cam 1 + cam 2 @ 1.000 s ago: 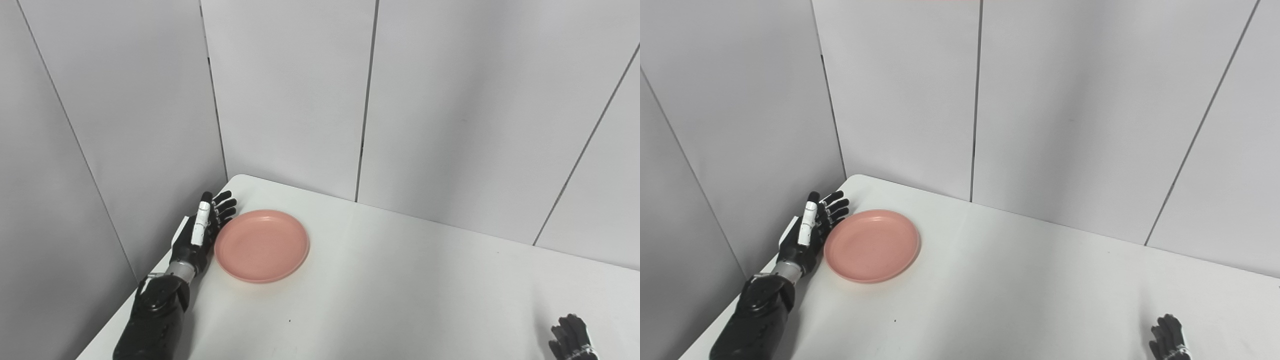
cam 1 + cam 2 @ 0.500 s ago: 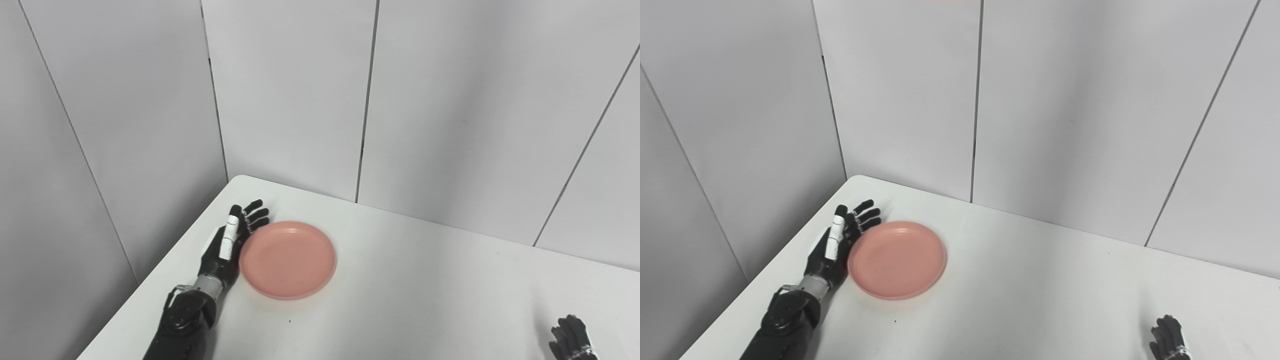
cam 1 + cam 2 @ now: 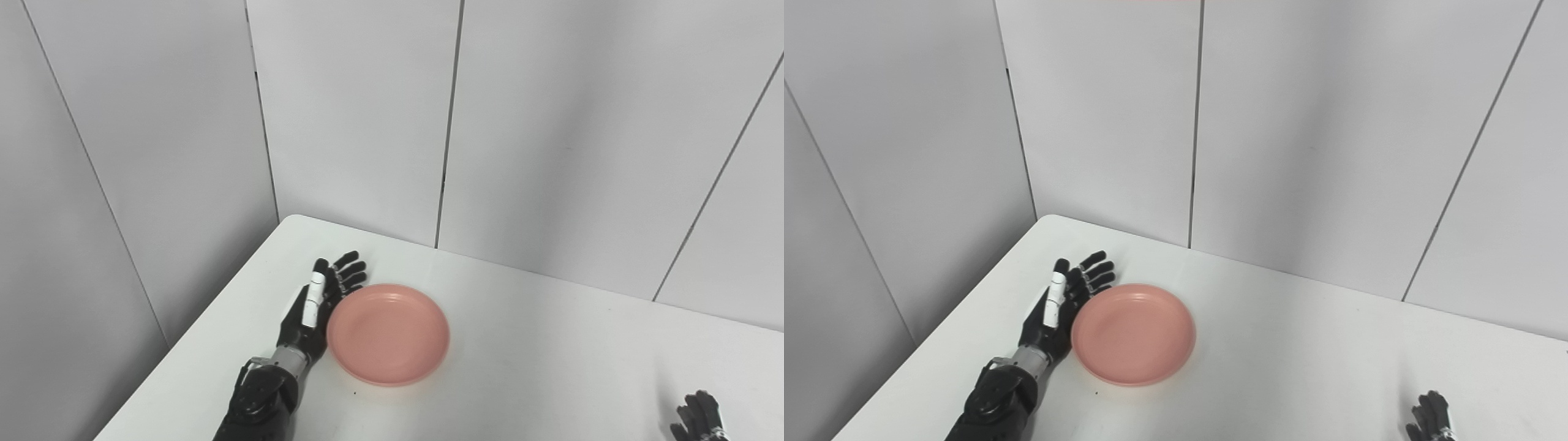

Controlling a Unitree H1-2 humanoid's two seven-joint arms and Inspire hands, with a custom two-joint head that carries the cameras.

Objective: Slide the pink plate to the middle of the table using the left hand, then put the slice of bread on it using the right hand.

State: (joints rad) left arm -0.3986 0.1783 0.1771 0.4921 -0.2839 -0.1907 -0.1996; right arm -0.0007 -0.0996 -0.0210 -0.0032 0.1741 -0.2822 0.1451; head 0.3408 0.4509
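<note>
Pink plate (image 3: pixel 388 334) has slid frame-right; left hand (image 3: pixel 316 305), flat and spread, abuts its left rim. Right hand (image 3: pixel 697 416), lower right: state unclear.

A plain salmon-pink colour, without any pattern, is shown by the pink plate (image 3: pixel 388 334), which is set on a white table (image 3: pixel 539 367) marked by a tiny dark speck near the plate's near edge. The left hand (image 3: pixel 315 306) is finished in black, with one white finger (image 3: pixel 313 299) and a silver-grey wrist band, while the right hand (image 3: pixel 698 419) at the near right is seen as black. The wall panels (image 3: pixel 551 122) at the far side are coloured pale grey and divided by thin dark seams.
</note>
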